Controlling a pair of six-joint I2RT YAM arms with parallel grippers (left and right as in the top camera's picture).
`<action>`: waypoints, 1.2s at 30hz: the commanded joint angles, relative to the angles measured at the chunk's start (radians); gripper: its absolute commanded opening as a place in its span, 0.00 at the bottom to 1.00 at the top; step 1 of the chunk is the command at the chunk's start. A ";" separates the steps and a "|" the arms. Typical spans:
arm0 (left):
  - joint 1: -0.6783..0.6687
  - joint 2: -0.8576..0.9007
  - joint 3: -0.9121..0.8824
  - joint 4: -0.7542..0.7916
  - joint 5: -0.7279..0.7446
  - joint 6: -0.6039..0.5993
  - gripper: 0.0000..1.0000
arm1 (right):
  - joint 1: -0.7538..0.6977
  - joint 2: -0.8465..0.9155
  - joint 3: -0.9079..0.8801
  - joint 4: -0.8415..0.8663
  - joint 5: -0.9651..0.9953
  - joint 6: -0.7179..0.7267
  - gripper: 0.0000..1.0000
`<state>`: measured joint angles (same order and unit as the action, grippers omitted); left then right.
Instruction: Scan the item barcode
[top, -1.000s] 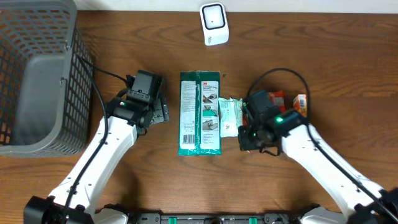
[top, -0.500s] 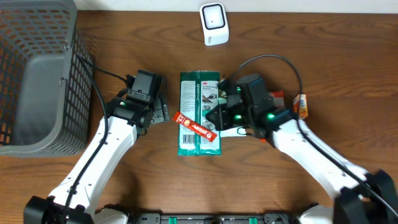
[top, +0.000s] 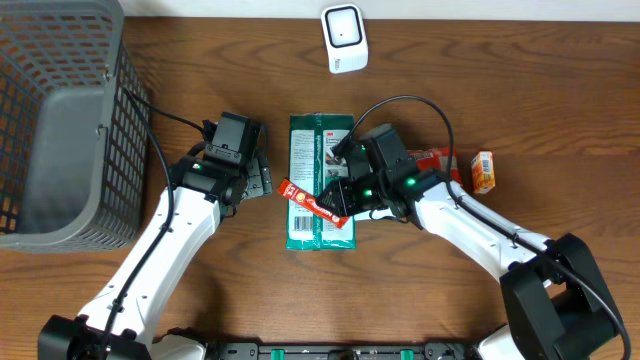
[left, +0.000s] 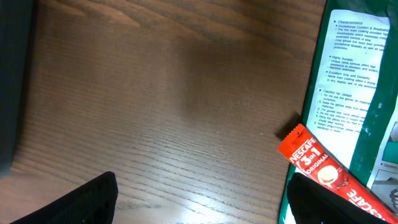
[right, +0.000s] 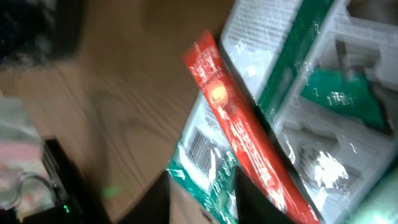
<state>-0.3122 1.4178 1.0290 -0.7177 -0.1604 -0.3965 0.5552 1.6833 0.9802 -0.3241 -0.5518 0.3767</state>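
Nothing looks scanned yet: the scanner (top: 343, 38) sits well beyond both grippers, with no item in front of it. The left gripper (top: 262, 180) hangs low over the table (top: 260, 290), jaws wide apart and empty. Just off its fingertips the red sachet (top: 313, 204) lies slantwise across the green pack (top: 310, 150). The right gripper (top: 338, 197) leans in over the sachet's far end, wrist bent leftward. Whether its jaws pinch the sachet I can't tell; its own view is too blurred.

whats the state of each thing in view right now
coffee stick, lying slantwise across the green packet
green packet, lying flat, print up
scanner, untouched at far edge
basket, nothing visible inside
left claw, open, empty
right claw, by the stick, grip unclear
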 joint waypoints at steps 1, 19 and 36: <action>0.003 0.006 -0.005 -0.003 -0.010 -0.009 0.88 | 0.023 -0.017 0.109 -0.098 0.100 -0.116 0.39; 0.141 0.007 -0.012 -0.030 0.021 -0.106 0.88 | 0.258 0.091 0.183 -0.251 0.593 -0.410 0.43; 0.141 0.008 -0.013 -0.030 0.021 -0.106 0.88 | 0.322 0.188 0.183 -0.248 0.678 -0.420 0.40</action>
<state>-0.1738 1.4178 1.0290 -0.7441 -0.1371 -0.4973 0.8703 1.8614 1.1675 -0.5694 0.1085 -0.0330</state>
